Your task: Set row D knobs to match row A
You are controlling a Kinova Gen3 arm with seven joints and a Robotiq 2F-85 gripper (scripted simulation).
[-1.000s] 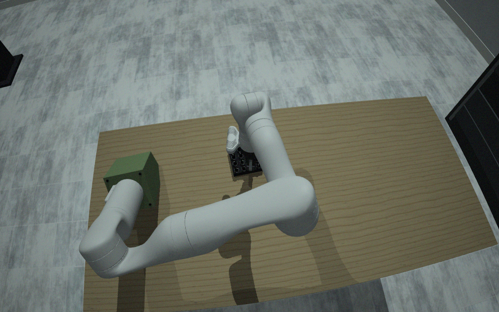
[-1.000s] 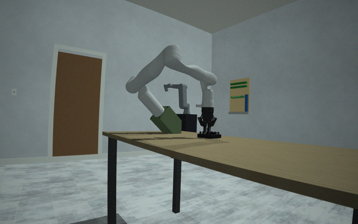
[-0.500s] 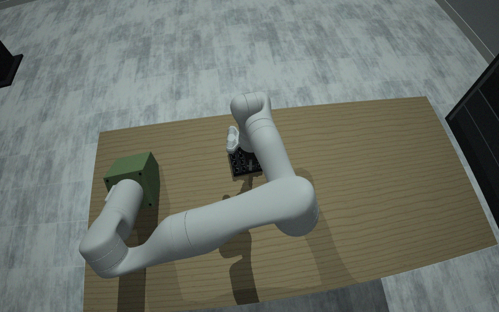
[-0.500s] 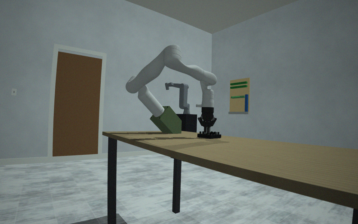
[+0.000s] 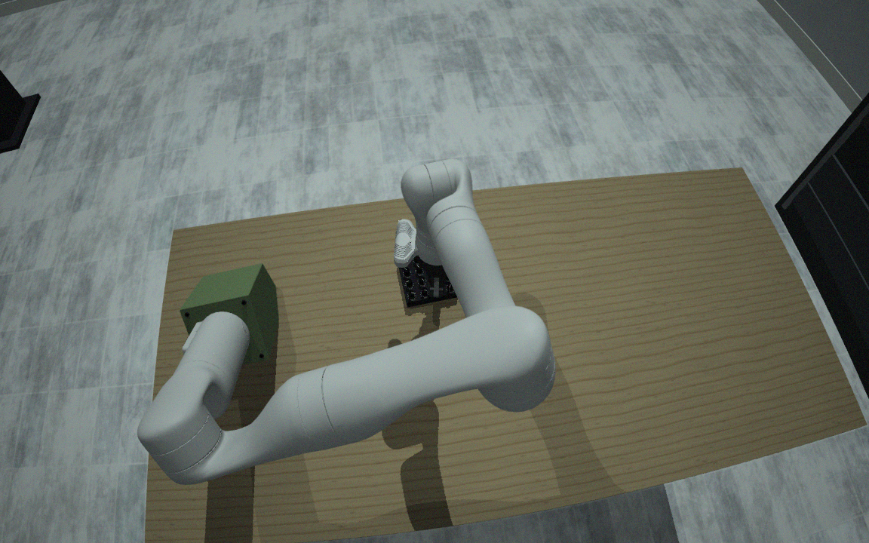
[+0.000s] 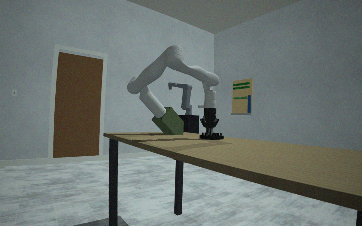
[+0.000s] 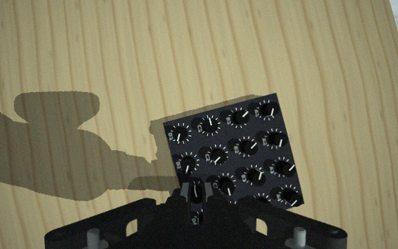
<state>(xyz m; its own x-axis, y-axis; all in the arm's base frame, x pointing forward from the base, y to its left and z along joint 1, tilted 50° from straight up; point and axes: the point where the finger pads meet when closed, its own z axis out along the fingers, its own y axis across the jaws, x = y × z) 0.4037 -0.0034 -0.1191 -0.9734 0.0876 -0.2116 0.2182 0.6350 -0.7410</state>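
Note:
The black knob box (image 5: 417,302) (image 6: 211,137) (image 7: 231,135) stands on the table. In the wrist view, row D runs down its left side and row A down its right side. My gripper (image 6: 209,133) (image 7: 196,194) points down, its fingertips on both sides of knob D3 and seemingly touching it; it is shut on D3. D3's white line runs nearly up and down in the wrist view. On D1 (image 7: 179,133) and D2 (image 7: 187,164) the lines point down in that view, as on A1 (image 7: 269,110) and A2 (image 7: 277,140). D4 (image 7: 196,218) is mostly hidden by the gripper, its line unclear.
Knob C3 (image 7: 226,185) stands close to the right fingertip in the wrist view, and D2 is close above the fingers. Knobs C4 and B4 are partly hidden by the gripper. The green arm mount (image 5: 263,297) (image 6: 172,123) stands on the table (image 5: 660,290) (image 6: 261,154).

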